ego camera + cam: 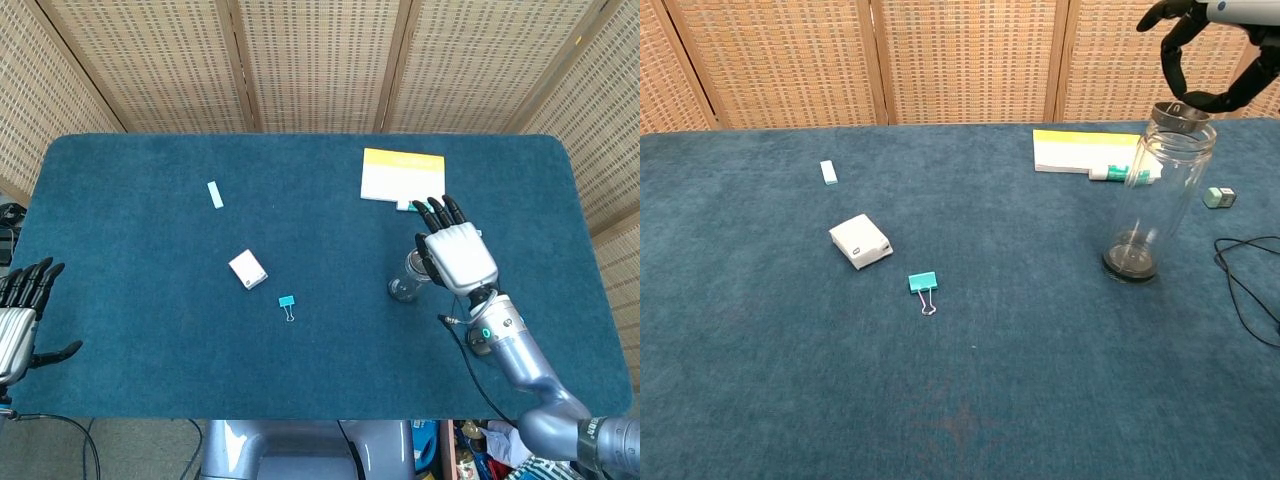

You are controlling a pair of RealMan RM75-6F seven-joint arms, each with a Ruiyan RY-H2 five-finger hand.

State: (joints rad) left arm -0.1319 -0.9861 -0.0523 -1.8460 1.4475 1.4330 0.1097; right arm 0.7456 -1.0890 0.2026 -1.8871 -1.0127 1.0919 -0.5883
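Observation:
A tall clear glass jar (1160,190) stands upright on the blue cloth at the right, also seen from above (405,280). My right hand (1205,50) hovers over its mouth and pinches a small grey round lid (1180,112) that sits level with the jar's rim. From the head view the right hand (458,255) covers the jar's top, palm down. My left hand (18,320) rests off the table's near left edge, fingers spread and holding nothing.
A yellow-and-white notebook (1085,150) with a teal-white tube (1125,174) lies behind the jar. A white box (860,241), a teal binder clip (923,283) and a pale eraser (829,172) lie mid-left. A small green cube (1219,197) and black cable (1245,270) lie at the right.

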